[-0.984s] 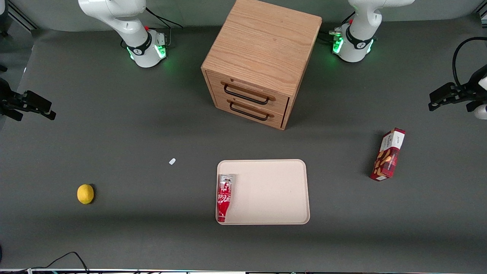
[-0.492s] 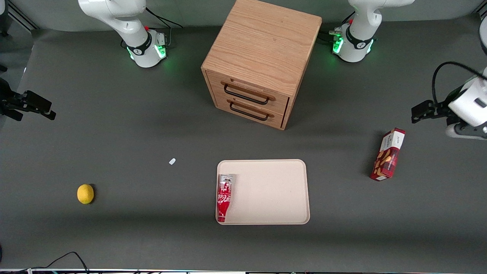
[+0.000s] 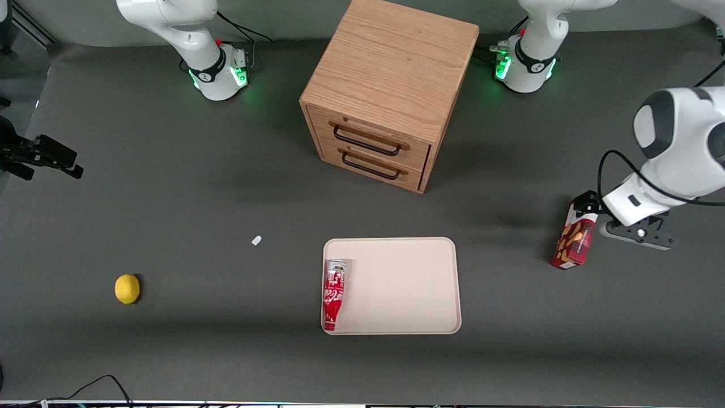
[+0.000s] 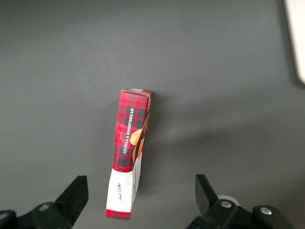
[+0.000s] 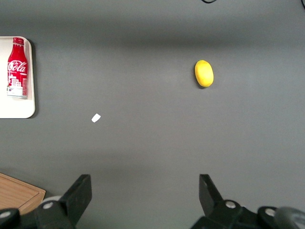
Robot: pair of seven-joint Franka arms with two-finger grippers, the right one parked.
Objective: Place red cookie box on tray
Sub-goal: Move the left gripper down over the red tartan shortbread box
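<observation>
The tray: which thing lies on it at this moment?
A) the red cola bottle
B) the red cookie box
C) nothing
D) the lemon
A: the red cola bottle lies along one edge of the tray, while the red cookie box stands on the table toward the working arm's end, with the open gripper above it.

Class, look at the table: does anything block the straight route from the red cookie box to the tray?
Nothing visible: bare table lies between red cookie box and tray. The open gripper hovers above the box.
</observation>
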